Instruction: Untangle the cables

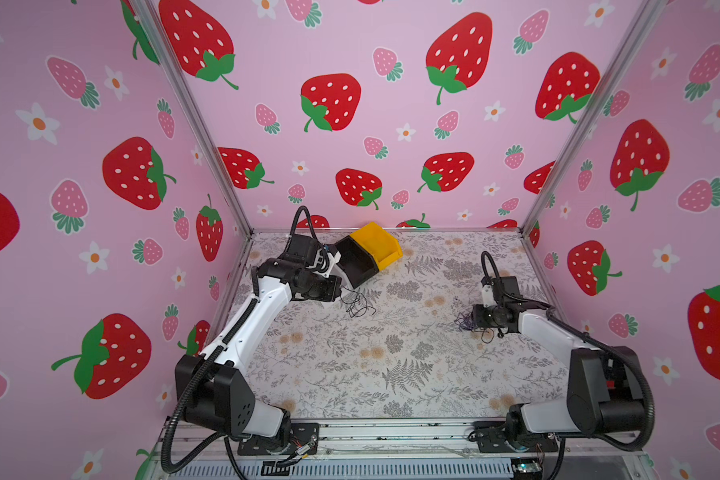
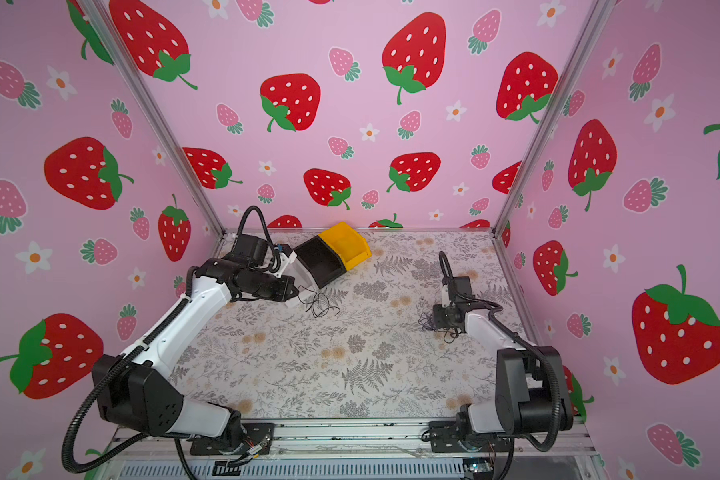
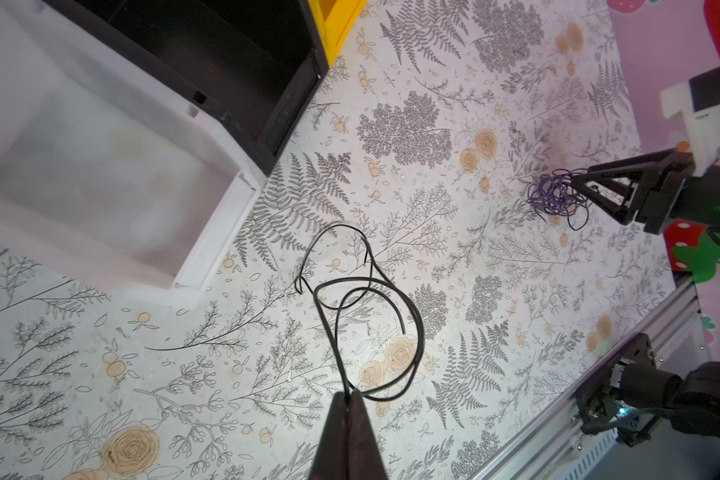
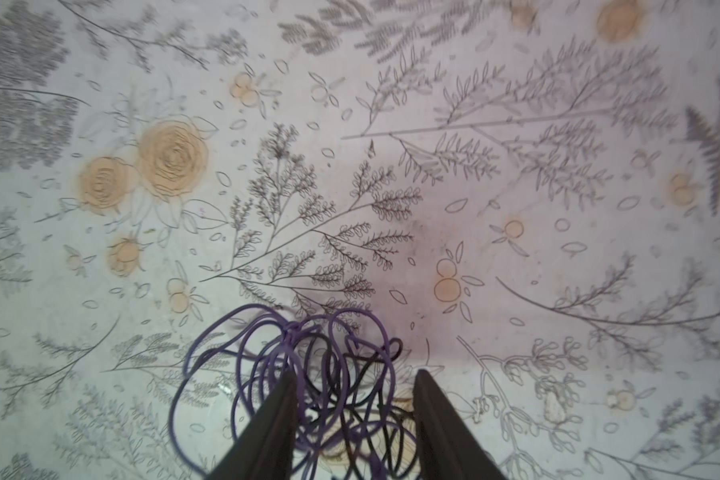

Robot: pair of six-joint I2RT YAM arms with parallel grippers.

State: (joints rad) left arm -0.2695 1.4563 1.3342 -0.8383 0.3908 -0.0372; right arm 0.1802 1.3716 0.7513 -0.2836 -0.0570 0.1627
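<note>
The cables lie in two groups on the floral table. A loose black cable (image 3: 421,336) loops beside the bins, also visible in both top views (image 1: 358,306) (image 2: 323,306). My left gripper (image 3: 348,395) is shut on one end of it. A tangle of purple and black cables (image 4: 308,365) lies at the right (image 1: 464,321) (image 2: 426,321) (image 3: 551,197). My right gripper (image 4: 356,374) stands open low over that tangle, its two fingers apart with strands running loosely between them.
Three bins stand in a row at the back left: a white bin (image 3: 208,232) nearest my left gripper, then a black bin (image 1: 356,262), then a yellow bin (image 1: 377,243). A metal rail (image 1: 391,432) runs along the table's front edge. Pink strawberry walls enclose three sides.
</note>
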